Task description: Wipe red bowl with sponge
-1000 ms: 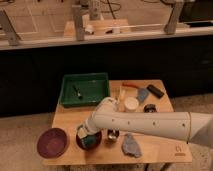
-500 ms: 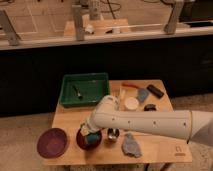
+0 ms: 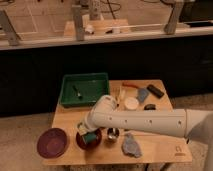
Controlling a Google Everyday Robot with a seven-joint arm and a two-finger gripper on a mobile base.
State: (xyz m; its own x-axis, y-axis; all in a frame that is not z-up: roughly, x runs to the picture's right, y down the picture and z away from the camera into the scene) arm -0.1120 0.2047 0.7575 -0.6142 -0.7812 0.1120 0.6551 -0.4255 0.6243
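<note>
The small dark red bowl (image 3: 88,140) sits near the front left of the wooden table (image 3: 160,145). A teal-green sponge (image 3: 90,137) is held in my gripper over it. My gripper (image 3: 85,130) comes in from the right on a long white arm (image 3: 150,120) and is down over the bowl, right at the sponge. The arm's end hides part of the bowl and the spot where the gripper meets the sponge.
A wider maroon plate (image 3: 52,142) lies left of the bowl. A green tray (image 3: 85,89) stands at the back left. A small metal cup (image 3: 113,134) and a grey-blue rag (image 3: 131,146) lie right of the bowl. White dish, blue-grey pad and dark items sit at the back right.
The gripper and arm end have shifted slightly over the bowl; the sponge stays in the gripper. Nothing else moved.
</note>
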